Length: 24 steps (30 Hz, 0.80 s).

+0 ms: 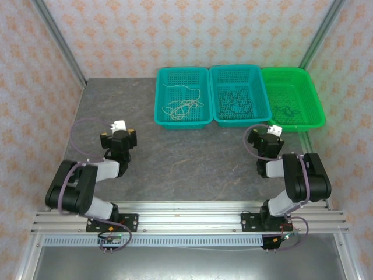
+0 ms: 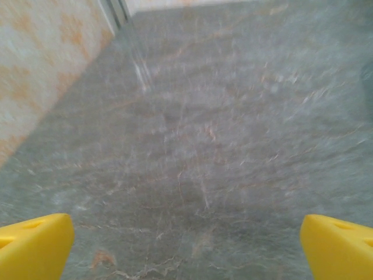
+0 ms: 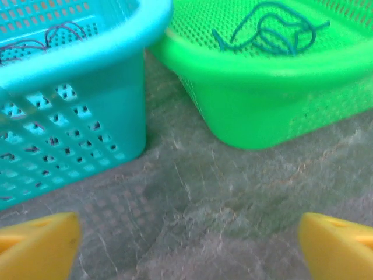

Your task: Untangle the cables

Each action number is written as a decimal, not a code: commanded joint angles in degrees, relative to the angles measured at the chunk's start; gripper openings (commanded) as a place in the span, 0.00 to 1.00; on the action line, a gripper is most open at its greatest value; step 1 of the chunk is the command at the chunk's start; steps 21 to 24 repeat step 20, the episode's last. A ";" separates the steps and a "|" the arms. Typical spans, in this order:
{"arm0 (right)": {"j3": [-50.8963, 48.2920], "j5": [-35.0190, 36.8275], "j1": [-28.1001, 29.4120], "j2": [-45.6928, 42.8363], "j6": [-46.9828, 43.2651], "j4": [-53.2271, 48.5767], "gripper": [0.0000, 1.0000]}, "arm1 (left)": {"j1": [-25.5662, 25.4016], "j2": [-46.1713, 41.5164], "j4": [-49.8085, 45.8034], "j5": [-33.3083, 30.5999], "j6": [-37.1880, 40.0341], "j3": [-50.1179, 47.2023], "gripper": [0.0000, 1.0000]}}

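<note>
Left gripper (image 2: pixel 186 251) and right gripper (image 3: pixel 186 248) spread, empty; cables (image 1: pixel 182 106) look sorted into baskets (image 1: pixel 182 69), so any retreat should clear the rims

Whitish curly cables (image 1: pixel 183 105) sit in left teal mesh basket (image 1: pixel 158 93), black cables (image 1: pixel 236 104) in middle teal basket (image 1: pixel 236 67), teal-green cables (image 1: pixel 287 109) in green basket (image 1: pixel 315 99).

Ahead of our left end effector (image 2: pixel 186 248), fingers spread wide, we have bare table (image 2: pixel 204 134), a wall (image 2: pixel 35 70) off to its left. Just ahead of our right end effector (image 3: pixel 186 248), equally spread, a teal basket (image 3: pixel 87 111) and a green basket (image 3: pixel 262 111) stand rim to rim, barring passage.
</note>
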 commanded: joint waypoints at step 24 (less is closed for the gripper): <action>0.44 -2.33 0.65 -1.70 -2.22 2.59 0.99 | 2.78 1.23 4.24 10.37 -1.17 1.54 1.00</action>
